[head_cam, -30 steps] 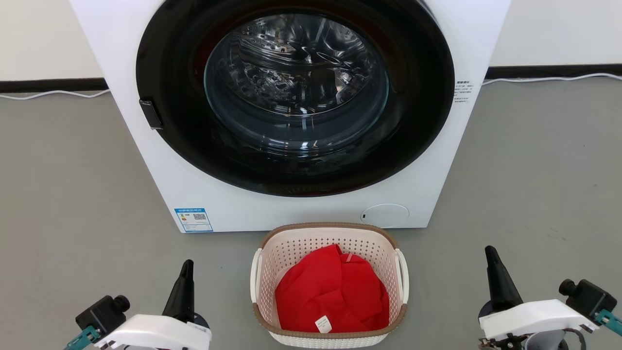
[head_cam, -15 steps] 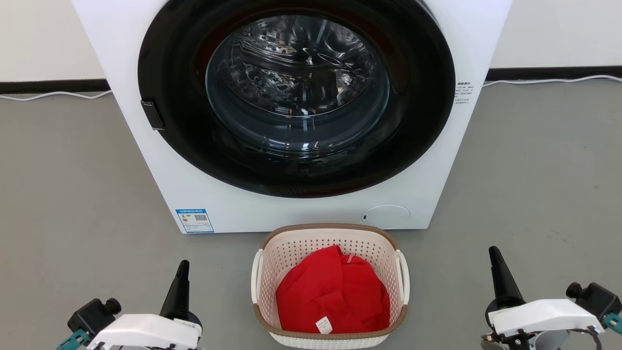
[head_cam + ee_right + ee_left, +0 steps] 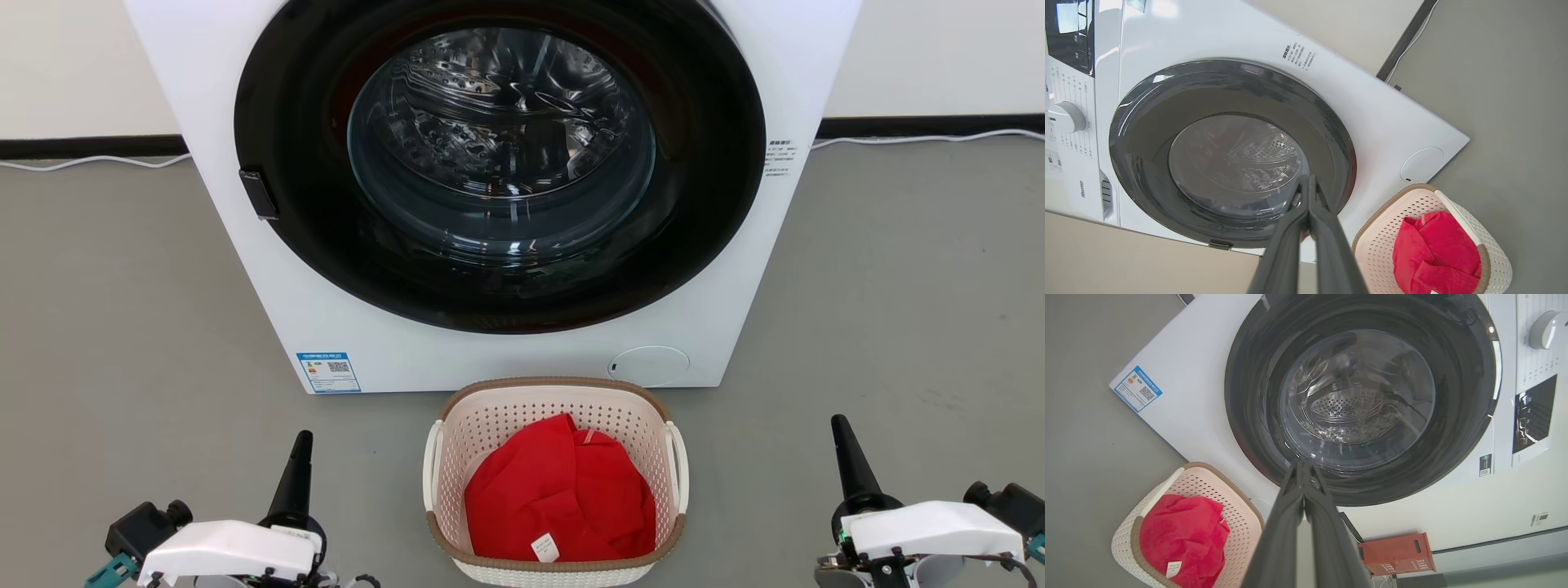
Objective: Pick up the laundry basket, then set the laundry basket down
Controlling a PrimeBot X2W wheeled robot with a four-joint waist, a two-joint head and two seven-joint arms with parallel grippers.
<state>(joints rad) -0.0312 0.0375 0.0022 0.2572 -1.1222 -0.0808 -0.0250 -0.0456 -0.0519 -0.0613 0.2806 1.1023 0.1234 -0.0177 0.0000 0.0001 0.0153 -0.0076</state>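
The laundry basket [image 3: 457, 425] is cream perforated plastic with a brown woven-look rim and white side handles. It stands on the grey floor just before the washer, holding a red garment [image 3: 559, 490]. It also appears low in both wrist views, as the basket [image 3: 1237, 514] at lower left and the basket [image 3: 1384, 237] at lower right. My left gripper [image 3: 302, 439] hovers left of the basket, shut and empty, well apart from it. My right gripper [image 3: 838, 425] hovers to the right, shut and empty too. In each wrist view the fingertips meet: left gripper [image 3: 1302, 462], right gripper [image 3: 1308, 179].
A white front-loading washer [image 3: 735, 269] with a closed round dark glass door [image 3: 500, 155] stands right behind the basket. Open grey floor [image 3: 106, 327] lies on both sides. A cable runs along the back wall's dark skirting. A red box [image 3: 1396, 553] sits beside the washer.
Both grippers have shifted slightly. The basket and washer stay where they were.
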